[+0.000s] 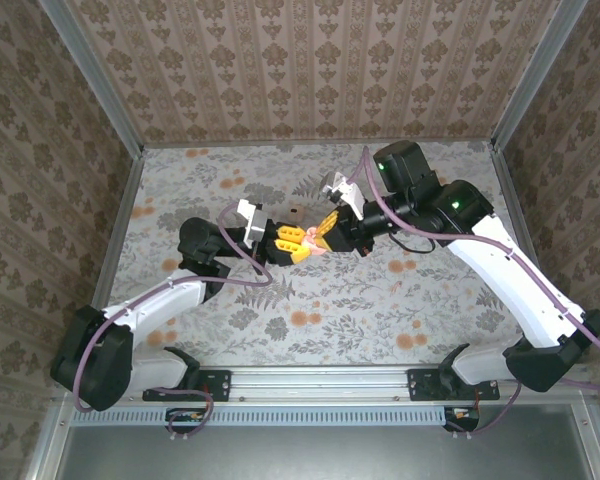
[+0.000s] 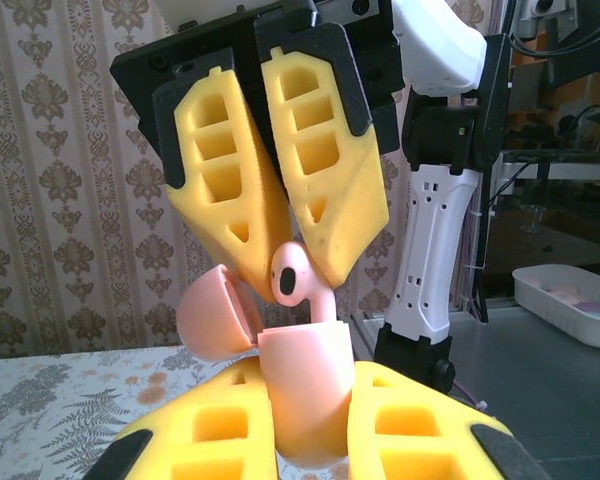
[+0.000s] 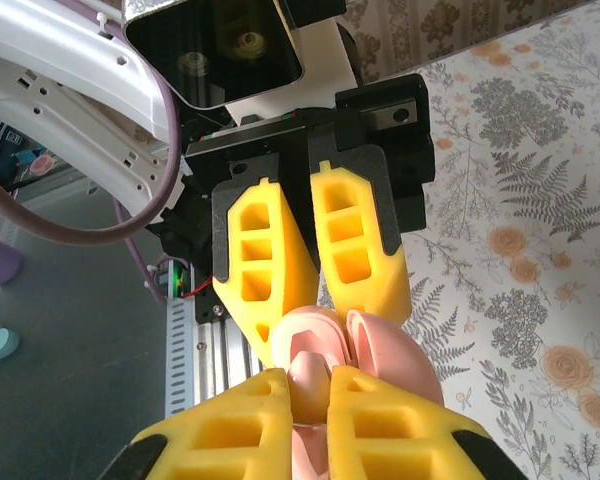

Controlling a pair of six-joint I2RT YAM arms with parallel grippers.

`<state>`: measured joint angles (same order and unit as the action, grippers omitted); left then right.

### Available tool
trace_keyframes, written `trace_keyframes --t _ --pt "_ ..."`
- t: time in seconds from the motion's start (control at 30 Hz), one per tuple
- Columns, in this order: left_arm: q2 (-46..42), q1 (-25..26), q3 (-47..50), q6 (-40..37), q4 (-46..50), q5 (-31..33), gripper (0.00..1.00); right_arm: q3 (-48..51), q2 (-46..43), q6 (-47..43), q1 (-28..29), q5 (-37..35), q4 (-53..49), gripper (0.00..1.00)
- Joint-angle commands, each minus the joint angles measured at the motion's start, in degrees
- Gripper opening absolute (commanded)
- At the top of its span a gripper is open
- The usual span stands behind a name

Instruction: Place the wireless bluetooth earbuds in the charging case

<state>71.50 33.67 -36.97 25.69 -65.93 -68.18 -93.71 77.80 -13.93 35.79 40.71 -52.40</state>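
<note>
Earbud [image 2: 292,278] pinched in the right claw [image 2: 298,262] hangs stem-down just above the open charging case [image 2: 302,360], clamped upright in the left claw [image 2: 305,410].

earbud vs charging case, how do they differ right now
The earbud is small, with a dark spot on its head; the charging case is much bulkier and plain. The earbud is pinched by the right gripper, the charging case by the left gripper. The charging case stands open, its lid swung aside, with the earbud just over its mouth. Both are pale pink.
</note>
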Motion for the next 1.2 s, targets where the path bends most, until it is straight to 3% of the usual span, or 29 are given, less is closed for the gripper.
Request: trace_keyframes --t 0.0,0.43,0.83,1.17 --pt "-1.4 0.5 -1.1 -1.4 -0.7 0.8 0.00 1.6 0.1 -2.2 1.5 1.5 2.6 0.14" --pt "-2.9 0.5 -0.3 -3.5 1.4 1.9 0.00 3.4 1.4 -6.4 4.2 -1.3 4.9 0.15" --pt "-3.2 0.8 -0.2 -3.5 1.2 1.8 0.00 8.4 1.6 -9.0 4.1 2.0 11.9 0.15" --pt "-4.4 0.7 1.3 -5.8 3.2 3.7 0.00 7.0 1.6 -5.1 2.5 3.7 13.5 0.47"
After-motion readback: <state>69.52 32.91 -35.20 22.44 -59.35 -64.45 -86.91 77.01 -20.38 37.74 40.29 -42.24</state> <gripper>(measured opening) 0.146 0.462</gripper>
